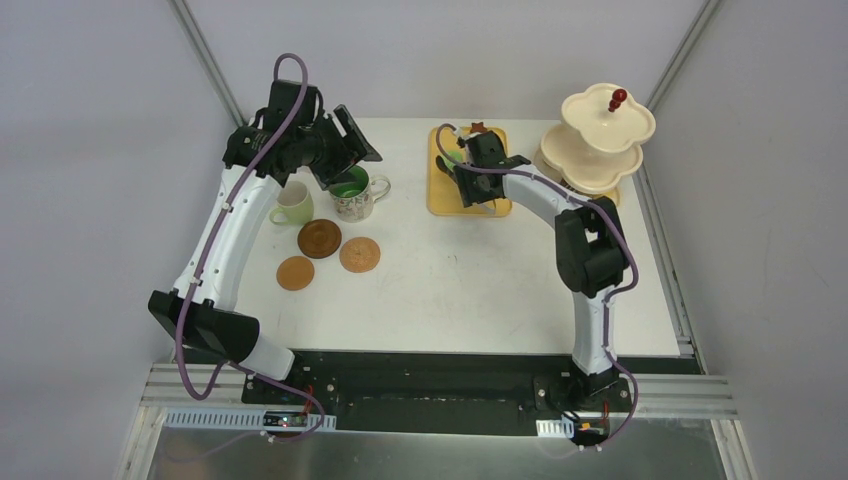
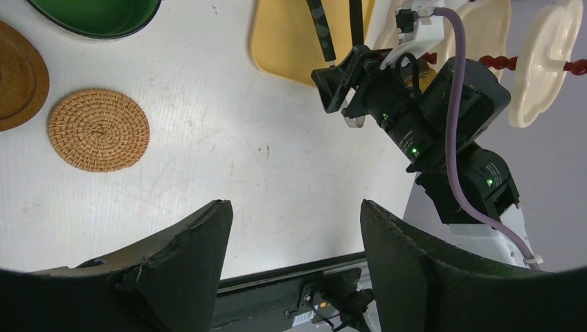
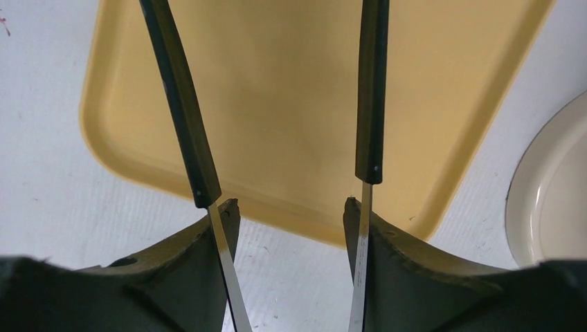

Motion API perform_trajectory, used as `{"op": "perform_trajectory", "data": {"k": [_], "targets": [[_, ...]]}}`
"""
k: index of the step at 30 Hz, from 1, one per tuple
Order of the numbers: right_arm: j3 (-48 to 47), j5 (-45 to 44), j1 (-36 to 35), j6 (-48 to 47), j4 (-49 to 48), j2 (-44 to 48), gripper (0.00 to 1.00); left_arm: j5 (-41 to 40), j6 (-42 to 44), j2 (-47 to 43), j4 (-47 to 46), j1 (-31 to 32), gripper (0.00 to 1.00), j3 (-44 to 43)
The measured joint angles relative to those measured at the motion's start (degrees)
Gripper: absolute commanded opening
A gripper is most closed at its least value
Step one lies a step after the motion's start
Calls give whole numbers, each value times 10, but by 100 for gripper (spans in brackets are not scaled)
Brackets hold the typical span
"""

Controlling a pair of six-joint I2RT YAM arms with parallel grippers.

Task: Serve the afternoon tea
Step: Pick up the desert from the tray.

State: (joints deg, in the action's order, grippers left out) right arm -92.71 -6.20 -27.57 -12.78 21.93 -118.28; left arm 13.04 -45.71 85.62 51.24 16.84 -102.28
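Note:
A cream mug (image 1: 292, 204) and a patterned mug with a green lining (image 1: 354, 192) (image 2: 97, 12) stand at the left rear of the table. Three round brown coasters lie in front of them: a dark one (image 1: 319, 238) (image 2: 17, 76), one to its right (image 1: 359, 254) and a woven one (image 1: 295, 272) (image 2: 99, 129). My left gripper (image 1: 350, 160) (image 2: 296, 204) hovers open above the patterned mug, nothing between its fingers. The cream tiered stand (image 1: 600, 135) with its red knob (image 1: 617, 98) is at the right rear. Small toy pastries (image 1: 455, 155) lie at the tray's far end. The pink mug is out of view.
The yellow tray (image 1: 445, 190) (image 3: 291, 83) (image 2: 291, 34) lies left of the stand. My right gripper (image 1: 480, 200) (image 3: 291, 207) (image 2: 339, 72) is at the tray's near edge, part open around black tongs (image 3: 197, 138) (image 2: 320, 28) whose arms reach out over the tray.

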Motion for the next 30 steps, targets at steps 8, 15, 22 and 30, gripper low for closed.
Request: {"op": "perform_trajectory", "data": {"k": [8,15,22,30], "targets": [[-23,-5,0,-8,7,-34,60,6,0,0,0,-8,70,0],[-51,-5,4,-10,23,-53,59,17,2,0,0,-16,70,1],[-94,-4,11,-10,44,-85,59,20,2,0,0,-23,70,5],[-139,-3,16,-12,81,-122,58,30,2,0,0,-23,70,10]]}}
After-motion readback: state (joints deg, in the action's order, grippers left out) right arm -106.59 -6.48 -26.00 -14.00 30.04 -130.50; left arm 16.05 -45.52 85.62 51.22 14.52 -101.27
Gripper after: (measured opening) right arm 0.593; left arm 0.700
